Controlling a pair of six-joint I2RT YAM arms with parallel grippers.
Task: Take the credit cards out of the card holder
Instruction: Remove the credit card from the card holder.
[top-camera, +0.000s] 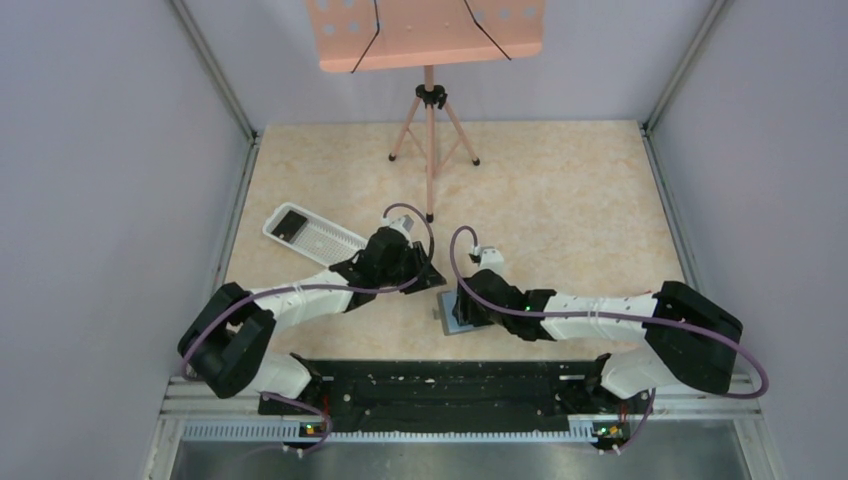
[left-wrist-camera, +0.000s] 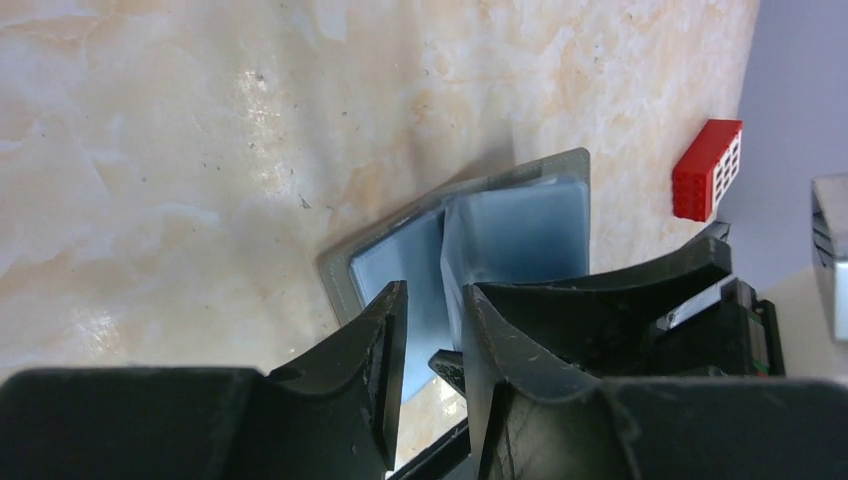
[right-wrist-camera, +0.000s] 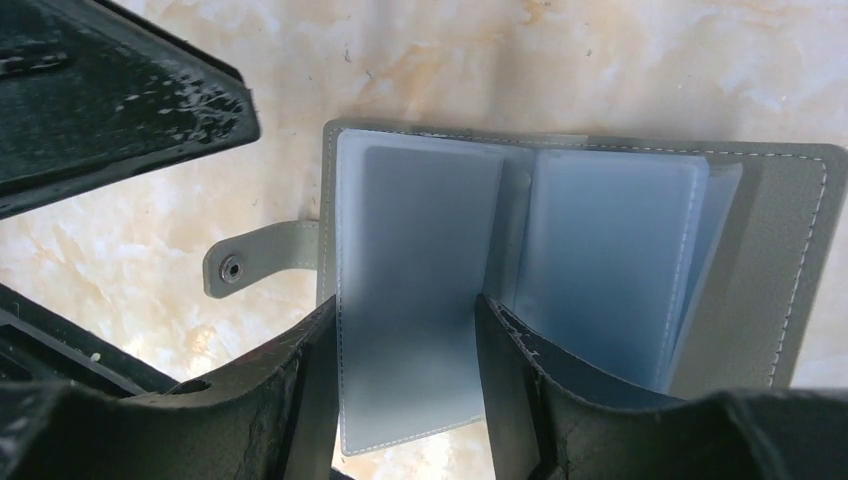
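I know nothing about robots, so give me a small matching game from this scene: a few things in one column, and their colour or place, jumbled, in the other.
Things:
1. card holder
2. tray
3. music stand
4. snap tab

Descriptions:
A. peach, at the far end of the table
B. white, on the table's left side
C. grey outside, bluish inside, lying open
D. sticking out from the card holder's edge

Pairs: 1-C, 2-B, 3-A, 4-D
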